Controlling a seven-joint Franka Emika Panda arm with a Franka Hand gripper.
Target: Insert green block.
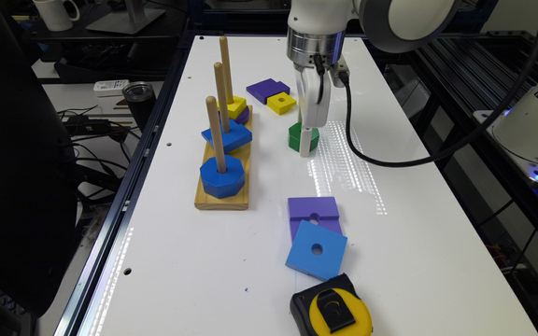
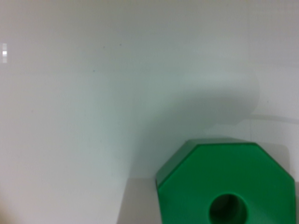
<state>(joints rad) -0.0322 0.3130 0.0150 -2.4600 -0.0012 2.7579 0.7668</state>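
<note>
The green block (image 1: 297, 137), a dark-green octagon with a round centre hole, lies flat on the white table (image 1: 390, 261). My gripper (image 1: 305, 140) is lowered straight down onto it, its white end reaching the table at the block's side. In the wrist view the green block (image 2: 224, 186) sits very close, hole facing up. To the exterior view's left stands a wooden base (image 1: 222, 198) with three upright pegs: a blue octagon (image 1: 222, 176) on the nearest peg (image 1: 215, 130), a blue square (image 1: 228, 135) on the middle one, yellow and purple pieces (image 1: 237, 109) on the far one.
Loose purple (image 1: 267, 89) and yellow (image 1: 281, 102) blocks lie behind the gripper. Nearer the front are a purple block (image 1: 313, 212), a blue square block (image 1: 316, 249) and a yellow-black tape measure (image 1: 332, 312). The table's edge at the exterior view's left (image 1: 129, 196) borders cables and a black cup.
</note>
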